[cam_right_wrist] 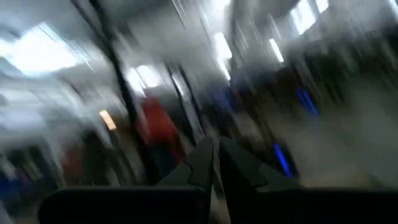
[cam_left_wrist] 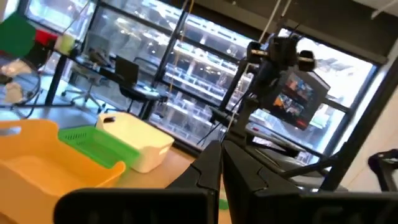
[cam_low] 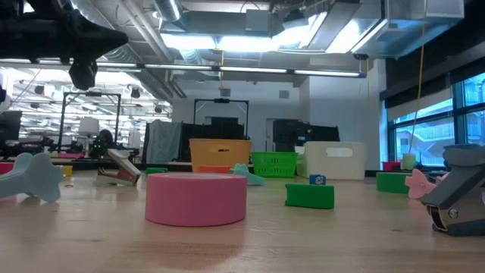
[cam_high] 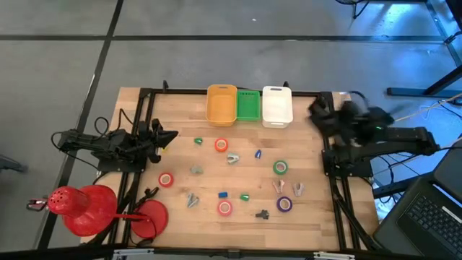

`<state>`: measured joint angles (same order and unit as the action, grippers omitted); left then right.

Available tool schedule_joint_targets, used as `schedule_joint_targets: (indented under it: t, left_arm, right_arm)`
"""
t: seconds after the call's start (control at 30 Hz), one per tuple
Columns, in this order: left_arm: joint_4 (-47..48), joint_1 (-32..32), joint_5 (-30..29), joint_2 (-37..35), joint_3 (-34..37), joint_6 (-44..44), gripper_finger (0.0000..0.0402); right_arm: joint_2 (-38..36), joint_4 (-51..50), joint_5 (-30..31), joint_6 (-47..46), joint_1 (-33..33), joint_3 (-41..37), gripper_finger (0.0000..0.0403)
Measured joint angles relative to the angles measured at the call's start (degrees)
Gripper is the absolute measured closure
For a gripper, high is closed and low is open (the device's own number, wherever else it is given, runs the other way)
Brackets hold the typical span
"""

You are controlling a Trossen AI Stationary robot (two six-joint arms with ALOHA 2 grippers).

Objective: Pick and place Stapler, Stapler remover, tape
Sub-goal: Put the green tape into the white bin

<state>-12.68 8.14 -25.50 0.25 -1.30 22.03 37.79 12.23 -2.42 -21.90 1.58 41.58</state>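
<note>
Left claw [cam_left_wrist: 217, 163] closed, empty, right claw [cam_right_wrist: 215, 157] likewise

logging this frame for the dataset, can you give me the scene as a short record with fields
bins: orange bin, green bin and white bin in a row at the table's far edge
tape: red rolls, green roll, purple roll, all lying on the wooden table
other items: small grey, blue, green and pink pieces scattered among the rolls
left claw: at the table's left edge, fingers together, empty
right claw: near the far right corner, blurred, empty
bins' contents: not visible
</note>
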Motion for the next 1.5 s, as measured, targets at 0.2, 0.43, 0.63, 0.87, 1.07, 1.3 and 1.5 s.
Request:
schedule_joint_targets:
  t: [0.2,0.43,0.63,0.87,1.07,1.3,1.5]
  left_arm:
    - [0.2,0.0,-4.0,0.0,0.0,-1.5,0.0392]
    - [0.4,0.0,-4.5,0.0,0.0,1.0,0.0394]
    - [0.4,0.0,-4.6,0.0,0.0,-0.6,0.0389]
    - [0.6,0.0,-4.6,0.0,0.0,-0.7,0.0393]
    - [0.9,0.0,-4.8,0.0,0.0,-0.7,0.0391]
    - [0.9,0.0,-4.8,0.0,0.0,-0.7,0.0395]
    - [1.4,0.0,-5.0,0.0,0.0,-2.2,0.0397]
  right_arm:
    - [16.5,-61.6,13.9,-8.3,-0.1,16.4,0.0371]
    - [29.0,-74.2,8.5,-11.0,0.0,19.4,0.0371]
    - [37.6,-74.2,5.8,-9.6,0.3,17.2,0.0367]
    - [43.7,-70.9,5.7,-9.6,0.3,14.9,0.0287]
    - [46.6,-70.5,5.3,-10.1,0.3,13.0,0.0222]
    - [47.0,-65.7,1.1,-12.6,0.5,9.0,0.0224]
    - [47.0,-56.8,-0.6,-15.1,0.6,4.1,0.0242]
